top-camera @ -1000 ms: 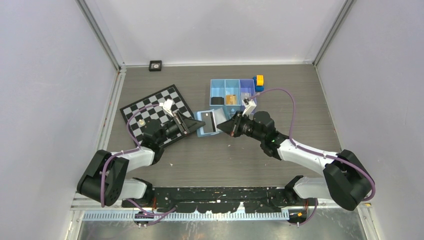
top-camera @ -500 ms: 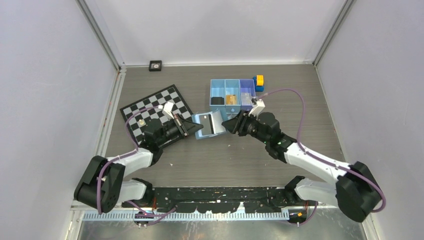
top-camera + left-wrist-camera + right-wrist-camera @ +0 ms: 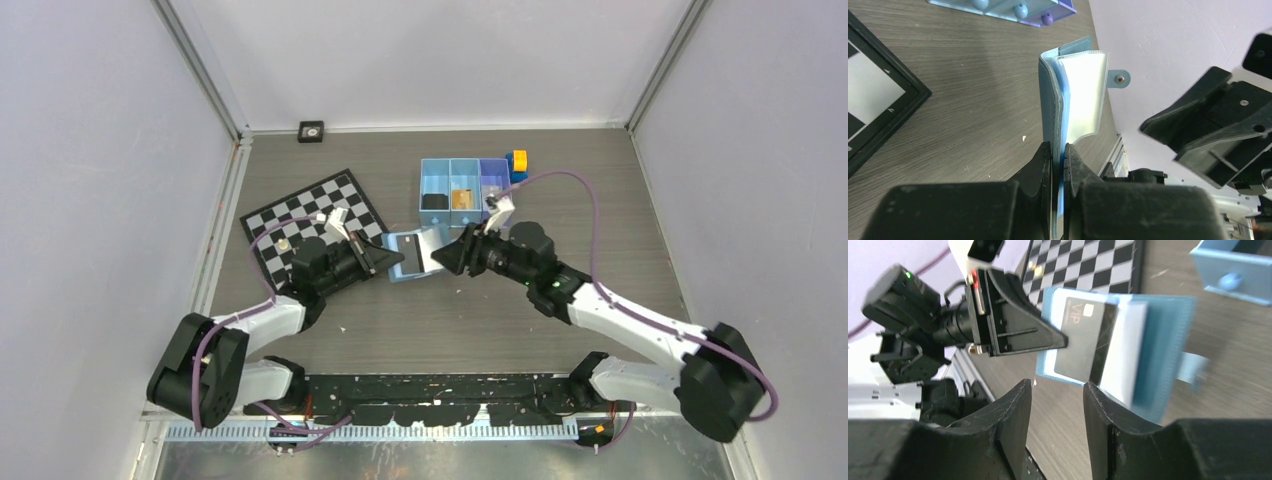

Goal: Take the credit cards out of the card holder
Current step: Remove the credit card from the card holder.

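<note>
A grey wood-grain table [image 3: 450,320] carries a black-and-white chessboard [image 3: 340,195] on the left and a blue three-compartment tray [image 3: 449,163] further back. Just in front of the tray the two arms meet, nose to nose.

The left gripper [image 3: 1058,150] has its jaws pinched tight on one edge of the small blue folding card holder [image 3: 1050,100]. The holder is splayed open between the two arms with its clear inner sleeves showing, and looks to be lifted off the table.

The right gripper [image 3: 1055,390] has its jaws parted with nothing between them, and it faces the open pockets. A dark flat card marked VIP [image 3: 1083,340] sits in the near pocket, not yet drawn out.

To my eye the step in hand is lining up to pull that card. The right jaws would need to come forward onto its free edge, close, and pull away while the left hand keeps the holder steady.
</note>
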`<state>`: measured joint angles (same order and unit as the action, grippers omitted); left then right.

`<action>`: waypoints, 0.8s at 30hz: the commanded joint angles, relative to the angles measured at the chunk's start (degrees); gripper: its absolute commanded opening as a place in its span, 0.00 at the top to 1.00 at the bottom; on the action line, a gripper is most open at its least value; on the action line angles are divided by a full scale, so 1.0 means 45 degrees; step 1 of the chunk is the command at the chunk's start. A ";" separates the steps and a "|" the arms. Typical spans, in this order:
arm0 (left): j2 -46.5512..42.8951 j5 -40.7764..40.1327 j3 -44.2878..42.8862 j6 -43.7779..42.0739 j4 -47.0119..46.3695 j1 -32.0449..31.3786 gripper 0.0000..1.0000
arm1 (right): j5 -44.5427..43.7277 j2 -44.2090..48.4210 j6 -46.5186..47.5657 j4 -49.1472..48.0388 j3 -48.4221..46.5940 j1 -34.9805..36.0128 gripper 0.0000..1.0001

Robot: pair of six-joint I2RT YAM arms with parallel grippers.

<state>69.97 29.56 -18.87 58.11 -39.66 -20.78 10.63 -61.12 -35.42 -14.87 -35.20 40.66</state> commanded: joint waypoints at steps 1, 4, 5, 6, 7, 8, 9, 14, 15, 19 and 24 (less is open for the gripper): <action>0.0468 0.0908 -0.0599 0.0259 -0.1988 -0.0352 1.00 | 0.1633 -0.1665 -0.0201 -0.0792 -0.0942 0.0223 0.53; 0.0620 0.1133 -0.0685 0.0342 -0.2317 -0.0506 1.00 | 0.2026 -0.2415 -0.0801 -0.1215 -0.1039 0.0080 0.53; 0.0624 0.1149 -0.0678 0.0365 -0.2344 -0.0533 1.00 | 0.2290 -0.2631 -0.1067 -0.1447 -0.1017 -0.0053 0.53; 0.0622 0.1153 -0.0687 0.0368 -0.2403 -0.0568 1.00 | 0.2623 -0.2836 -0.1369 -0.1737 -0.0985 -0.0289 0.54; 0.0622 0.1171 -0.0689 0.0369 -0.2440 -0.0592 1.00 | 0.2892 -0.3099 -0.1651 -0.1961 -0.0967 -0.0504 0.54; 0.0605 0.1217 -0.0696 0.0378 -0.2518 -0.0612 1.00 | 0.3101 -0.3302 -0.2070 -0.2182 -0.0930 -0.0704 0.54; 0.0593 0.1250 -0.0690 0.0397 -0.2613 -0.0639 1.00 | 0.3320 -0.3472 -0.2351 -0.2390 -0.0879 -0.0913 0.55; 0.0573 0.1617 -0.0631 0.0760 -0.3344 -0.0637 1.00 | 0.4120 -0.4048 -0.3379 -0.3662 -0.0568 -0.1549 0.56; 0.0611 0.1642 -0.0603 0.0852 -0.3497 -0.0637 1.00 | 0.4207 -0.4102 -0.3474 -0.3794 -0.0534 -0.1587 0.56; 0.1145 0.2091 -0.0680 0.1360 -0.4353 -0.0657 1.00 | 0.4612 -0.4197 -0.3915 -0.4525 -0.0362 -0.1765 0.56; 0.2340 0.2515 -0.0673 0.2452 -0.6443 -0.0658 1.00 | 0.5532 -0.4730 -0.5179 -0.6794 0.0031 -0.1969 0.66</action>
<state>77.78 37.65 -19.84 65.21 -57.19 -23.33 30.26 -80.84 -52.75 -33.56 -36.21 31.99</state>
